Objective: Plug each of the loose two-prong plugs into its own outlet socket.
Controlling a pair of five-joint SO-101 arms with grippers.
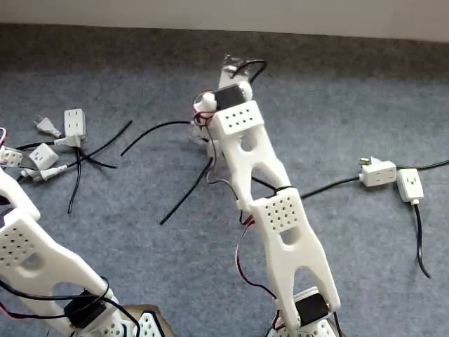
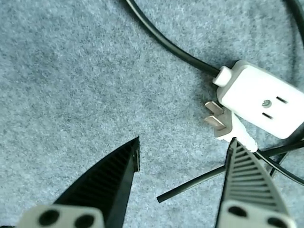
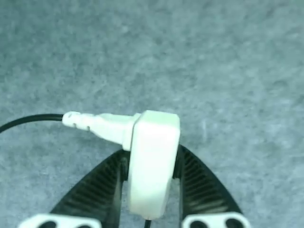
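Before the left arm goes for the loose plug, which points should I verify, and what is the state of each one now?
1. Left gripper open: ok.
2. Loose plug centred between its fingers: not ok, it lies by one fingertip.
3. Plug prongs free of the socket: ok, bare beside it.
4. Socket slots in sight: ok.
5. Right gripper shut on its outlet block: ok.
6. Second plug fully seated in that block: cannot tell.

Right claw [image 3: 152,156] clamping white socket block [image 3: 154,135], black cord [image 3: 28,121]
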